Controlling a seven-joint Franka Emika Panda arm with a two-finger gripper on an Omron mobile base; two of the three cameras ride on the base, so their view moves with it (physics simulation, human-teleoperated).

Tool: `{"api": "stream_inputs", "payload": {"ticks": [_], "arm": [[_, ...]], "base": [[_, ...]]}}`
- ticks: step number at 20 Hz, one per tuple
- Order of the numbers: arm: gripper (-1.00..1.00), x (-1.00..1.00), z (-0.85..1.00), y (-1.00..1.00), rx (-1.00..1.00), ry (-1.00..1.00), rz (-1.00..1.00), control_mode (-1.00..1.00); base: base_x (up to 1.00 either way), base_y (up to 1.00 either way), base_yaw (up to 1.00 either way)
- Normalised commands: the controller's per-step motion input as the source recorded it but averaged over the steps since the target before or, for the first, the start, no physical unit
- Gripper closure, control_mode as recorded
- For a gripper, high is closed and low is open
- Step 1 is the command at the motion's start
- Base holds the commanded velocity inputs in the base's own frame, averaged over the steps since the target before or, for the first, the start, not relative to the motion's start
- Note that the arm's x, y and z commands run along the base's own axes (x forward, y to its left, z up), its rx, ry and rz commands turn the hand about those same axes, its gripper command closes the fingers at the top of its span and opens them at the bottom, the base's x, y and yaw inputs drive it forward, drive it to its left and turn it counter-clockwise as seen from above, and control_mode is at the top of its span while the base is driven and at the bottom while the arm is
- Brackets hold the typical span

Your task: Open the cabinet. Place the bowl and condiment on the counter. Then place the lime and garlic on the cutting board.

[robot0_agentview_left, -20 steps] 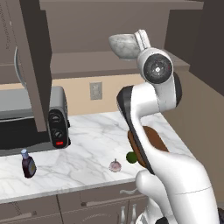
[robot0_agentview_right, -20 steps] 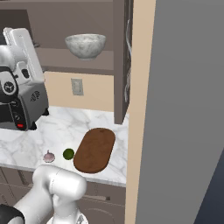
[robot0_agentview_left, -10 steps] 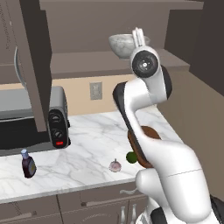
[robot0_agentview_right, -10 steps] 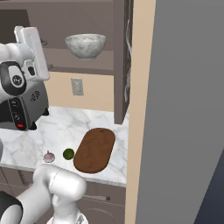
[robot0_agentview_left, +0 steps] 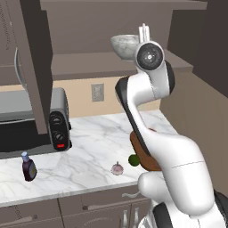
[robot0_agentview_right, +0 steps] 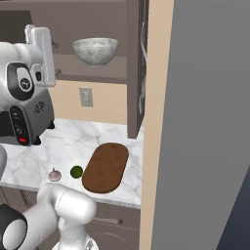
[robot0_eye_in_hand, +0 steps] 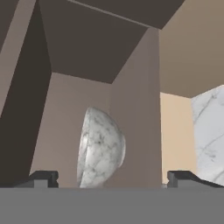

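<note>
Even rendered light, soft shadows — sharp

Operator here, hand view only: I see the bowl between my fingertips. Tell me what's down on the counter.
Observer: The condiment already stands on the counter, in front of the toaster oven.
Operator: Give me the lime and garlic.
Observer: The lime and garlic lie side by side on the marble just off the cutting board, not on it.
Operator: Confirm the bowl's spot.
Observer: The bowl sits upright on the open cabinet's shelf; the open gripper faces it, nothing held.

Base views flank the bowl point(robot0_agentview_left: 125, 45); hand view faces it
</note>
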Motion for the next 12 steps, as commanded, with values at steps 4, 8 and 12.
{"api": "stream_inputs", "payload": {"ticks": [4,8,12], "arm": [[-1.0,0.27,0.0,0.0,0.0,-0.03,-0.02,-1.0],[-1.0,0.37,0.0,0.0,0.0,-0.01,-0.01,-1.0],[-1.0,0.29,0.0,0.0,0.02,0.0,0.0,-1.0]], "base": [[0.0,0.0,0.0],[0.0,0.0,0.0],[0.0,0.0,0.0]]}}
